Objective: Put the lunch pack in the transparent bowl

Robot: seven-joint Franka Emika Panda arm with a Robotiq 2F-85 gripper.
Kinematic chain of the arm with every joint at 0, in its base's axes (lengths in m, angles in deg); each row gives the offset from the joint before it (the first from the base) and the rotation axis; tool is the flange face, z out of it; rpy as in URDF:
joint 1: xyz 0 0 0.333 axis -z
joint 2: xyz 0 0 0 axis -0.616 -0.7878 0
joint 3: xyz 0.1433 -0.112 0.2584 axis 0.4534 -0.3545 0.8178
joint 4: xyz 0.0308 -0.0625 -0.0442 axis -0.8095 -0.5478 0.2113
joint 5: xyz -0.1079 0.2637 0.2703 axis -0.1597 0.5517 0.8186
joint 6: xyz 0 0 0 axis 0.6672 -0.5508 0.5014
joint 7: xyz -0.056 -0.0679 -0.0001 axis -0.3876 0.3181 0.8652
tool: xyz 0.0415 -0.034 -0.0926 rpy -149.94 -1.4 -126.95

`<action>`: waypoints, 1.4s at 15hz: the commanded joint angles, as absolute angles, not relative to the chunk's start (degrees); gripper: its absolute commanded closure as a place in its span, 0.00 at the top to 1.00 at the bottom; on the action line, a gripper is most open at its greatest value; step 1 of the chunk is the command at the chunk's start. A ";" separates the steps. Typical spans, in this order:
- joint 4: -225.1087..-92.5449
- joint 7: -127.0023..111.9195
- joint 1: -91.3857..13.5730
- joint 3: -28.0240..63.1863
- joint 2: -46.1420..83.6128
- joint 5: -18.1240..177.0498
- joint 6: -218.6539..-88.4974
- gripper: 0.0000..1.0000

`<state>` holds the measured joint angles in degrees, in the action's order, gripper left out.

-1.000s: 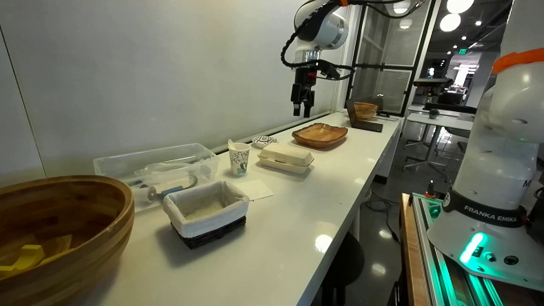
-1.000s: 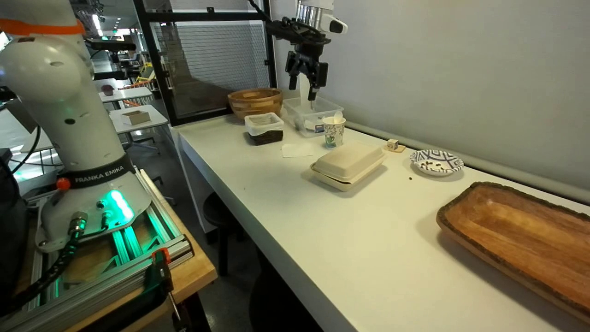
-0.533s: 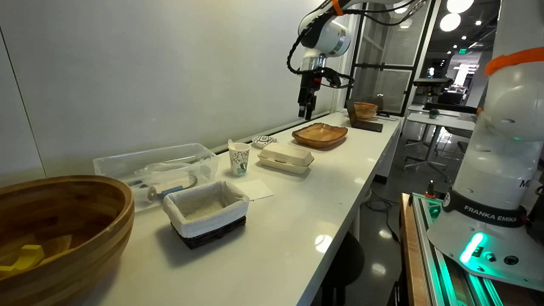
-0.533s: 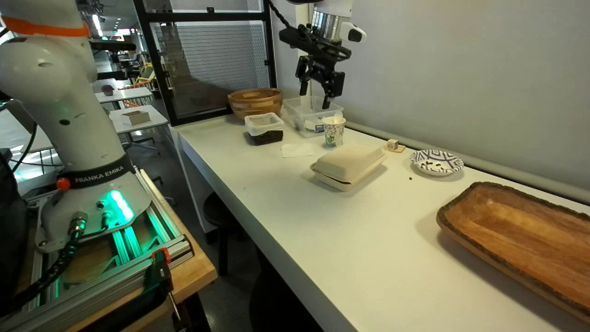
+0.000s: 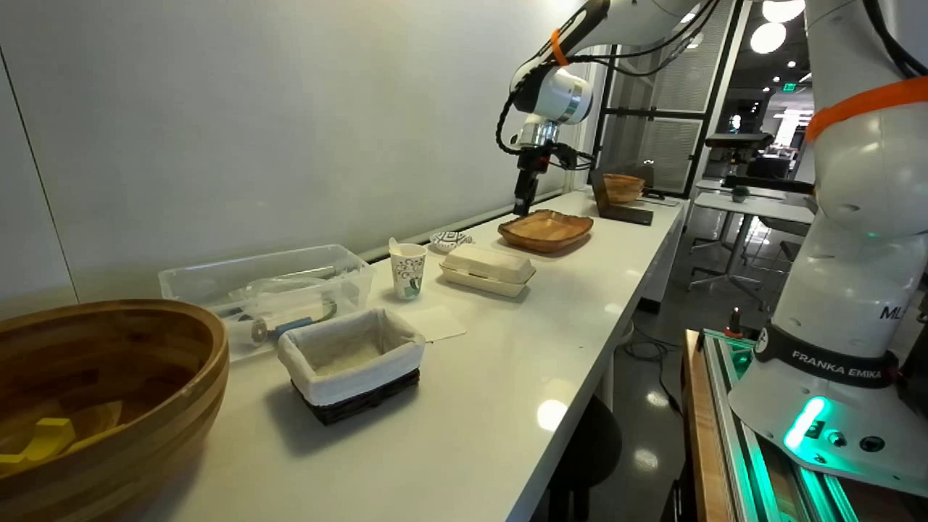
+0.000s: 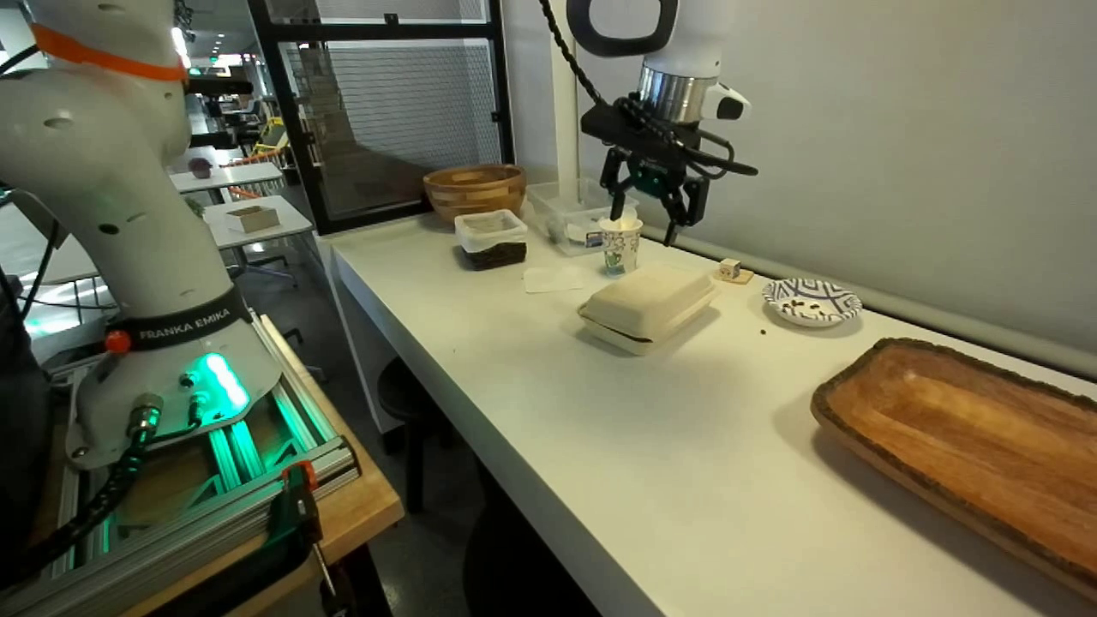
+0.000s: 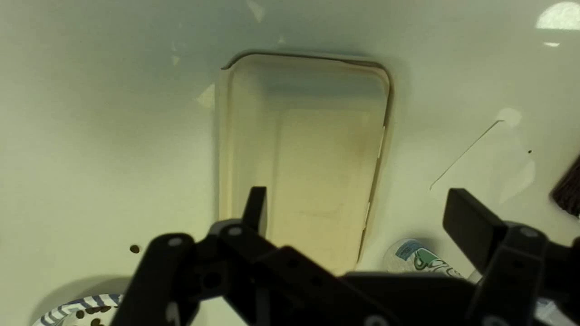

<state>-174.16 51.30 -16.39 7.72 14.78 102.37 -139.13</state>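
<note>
The lunch pack, a cream-beige lidded box, lies shut on the white table in both exterior views and fills the middle of the wrist view. The transparent bowl, a clear rectangular tub, stands by the wall in both exterior views, with a few items inside. My gripper is open and empty, in the air above and behind the pack in an exterior view. In the wrist view the gripper has one finger over the pack and one off its side, above the table.
A patterned paper cup stands between pack and tub, near a white napkin. A white-lined basket and a round wooden bowl are beside the tub. A patterned dish and a wooden tray lie beyond the pack.
My gripper has moved down and across, near the lunch pack, turning a little. It stays open. The pack and tub have not moved.
</note>
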 commanded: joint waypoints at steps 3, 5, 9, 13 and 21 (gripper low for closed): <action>-171.55 52.66 -13.42 10.08 12.56 104.44 -136.68 1.00; -169.74 53.49 -11.80 10.80 10.72 106.70 -135.37 1.00; -164.57 57.49 -7.51 12.65 5.77 112.01 -131.81 1.00; -158.44 60.90 -3.57 13.98 -0.45 115.02 -128.10 1.00; -146.19 61.18 2.50 18.66 -13.23 116.64 -123.63 1.00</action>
